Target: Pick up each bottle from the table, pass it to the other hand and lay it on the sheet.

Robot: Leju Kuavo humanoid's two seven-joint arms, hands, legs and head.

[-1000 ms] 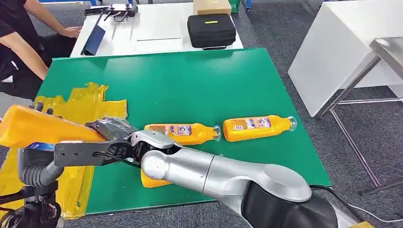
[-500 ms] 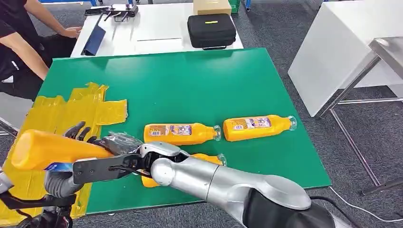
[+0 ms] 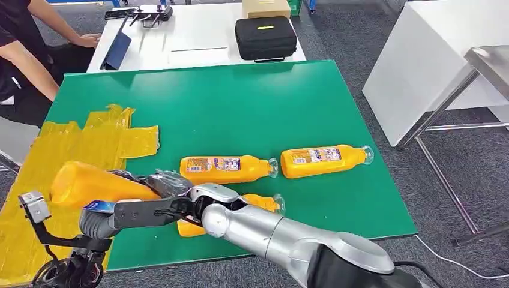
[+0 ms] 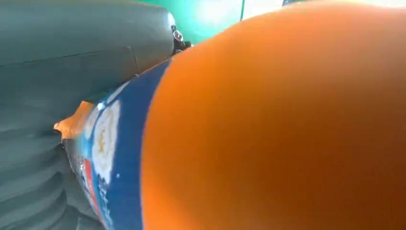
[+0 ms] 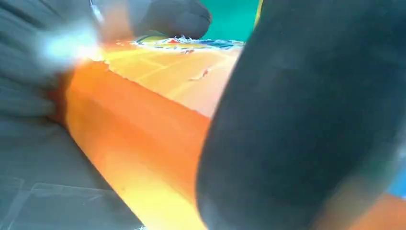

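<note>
An orange bottle [image 3: 96, 185] is hanging tilted above the yellow sheet [image 3: 72, 150], at the near left of the green counter [image 3: 240, 102]. The left robot hand [image 3: 99, 219] is gripping it from below, and the right robot hand [image 3: 165, 183] is wrapping its neck end (fingers blurred in the wrist views). Three more bottles [image 3: 228, 168] are lying on the counter.

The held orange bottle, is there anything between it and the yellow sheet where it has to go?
Nothing visible. The held bottle is already above the yellow sheet, gripped at the handover by the left robot hand and right robot hand. The sheet's visible part is bare, though crumpled.
</note>
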